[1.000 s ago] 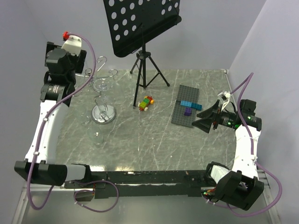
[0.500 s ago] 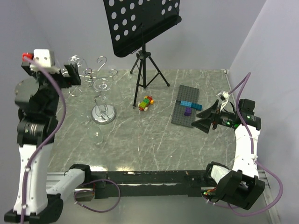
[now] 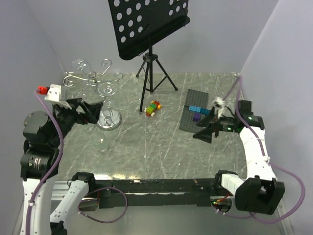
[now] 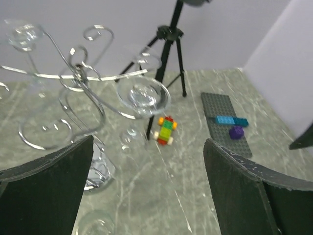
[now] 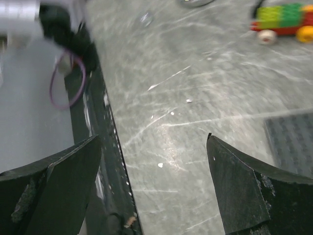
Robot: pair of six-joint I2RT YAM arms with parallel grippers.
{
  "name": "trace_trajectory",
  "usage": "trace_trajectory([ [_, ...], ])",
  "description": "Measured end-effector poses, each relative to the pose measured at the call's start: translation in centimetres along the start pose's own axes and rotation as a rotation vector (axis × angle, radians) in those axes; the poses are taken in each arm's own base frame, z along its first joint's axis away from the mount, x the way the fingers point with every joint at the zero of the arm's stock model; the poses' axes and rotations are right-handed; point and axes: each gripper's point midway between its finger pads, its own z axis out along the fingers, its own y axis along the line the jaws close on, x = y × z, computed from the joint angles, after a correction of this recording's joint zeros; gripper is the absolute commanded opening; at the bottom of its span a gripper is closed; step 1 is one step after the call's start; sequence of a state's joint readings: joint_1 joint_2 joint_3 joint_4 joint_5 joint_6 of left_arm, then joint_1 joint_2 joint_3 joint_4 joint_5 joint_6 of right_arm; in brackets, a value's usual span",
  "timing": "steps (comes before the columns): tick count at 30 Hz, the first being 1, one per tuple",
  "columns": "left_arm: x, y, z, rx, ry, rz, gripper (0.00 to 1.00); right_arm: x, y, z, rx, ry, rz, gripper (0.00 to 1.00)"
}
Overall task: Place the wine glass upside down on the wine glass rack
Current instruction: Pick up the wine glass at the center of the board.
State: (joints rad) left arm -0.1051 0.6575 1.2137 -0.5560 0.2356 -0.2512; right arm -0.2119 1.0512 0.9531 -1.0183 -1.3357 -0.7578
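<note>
The chrome wine glass rack (image 3: pixel 108 121) stands at the back left, its curled arms (image 4: pixel 78 73) spread on top. One wine glass (image 3: pixel 107 90) hangs foot up from a hook, also in the left wrist view (image 4: pixel 143 94). Another seems to hang at the far left (image 3: pixel 80 65). A clear wine glass (image 3: pixel 100 143) stands on the table in front of the rack base; its rim shows in the left wrist view (image 4: pixel 95 226). My left gripper (image 3: pixel 89 111) is open and empty, just left of the rack base. My right gripper (image 3: pixel 205 128) is open and empty at the right.
A black tripod music stand (image 3: pixel 149 63) stands at the back centre. A small toy car of coloured bricks (image 3: pixel 153 108) lies mid-table. A grey baseplate (image 3: pixel 193 110) with blue and purple bricks lies right of centre. The table is below the right gripper.
My left arm has swung from high behind the rack to the near left, and its gripper is still high. My right gripper has shifted slightly left.
</note>
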Motion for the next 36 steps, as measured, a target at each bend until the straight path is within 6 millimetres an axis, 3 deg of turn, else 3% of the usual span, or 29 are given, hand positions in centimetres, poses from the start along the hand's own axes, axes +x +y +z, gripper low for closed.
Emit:
trace_trajectory([
  [6, 1.9, -0.6, -1.7, 0.017, 0.031, -0.046, 0.97, 1.3, 2.2, 3.6, -0.211, 0.179, -0.276, 1.0],
  [9, 2.6, -0.6, -2.4, 0.011, 0.022, -0.079, 0.97, 0.9, 1.9, 5.3, -0.294, 0.229, -0.436, 1.0],
  [13, 4.3, 0.1, -4.0, -0.037, -0.004, -0.139, 0.97, -1.2, 0.6, 8.3, -0.363, 0.28, -0.563, 1.0],
  [17, 4.1, 1.1, -5.7, -0.109, -0.064, -0.159, 0.97, -2.5, -0.9, 12.6, -0.409, 0.323, -0.645, 1.0],
  [26, 4.3, 3.0, -8.2, -0.227, -0.141, -0.173, 0.97, -0.4, -5.5, 21.6, -0.386, 0.469, -0.743, 0.93],
  [36, 6.0, 4.1, -7.8, -0.277, -0.106, -0.178, 0.97, 1.2, -8.5, 26.7, -0.314, 0.513, -0.873, 0.82],
])
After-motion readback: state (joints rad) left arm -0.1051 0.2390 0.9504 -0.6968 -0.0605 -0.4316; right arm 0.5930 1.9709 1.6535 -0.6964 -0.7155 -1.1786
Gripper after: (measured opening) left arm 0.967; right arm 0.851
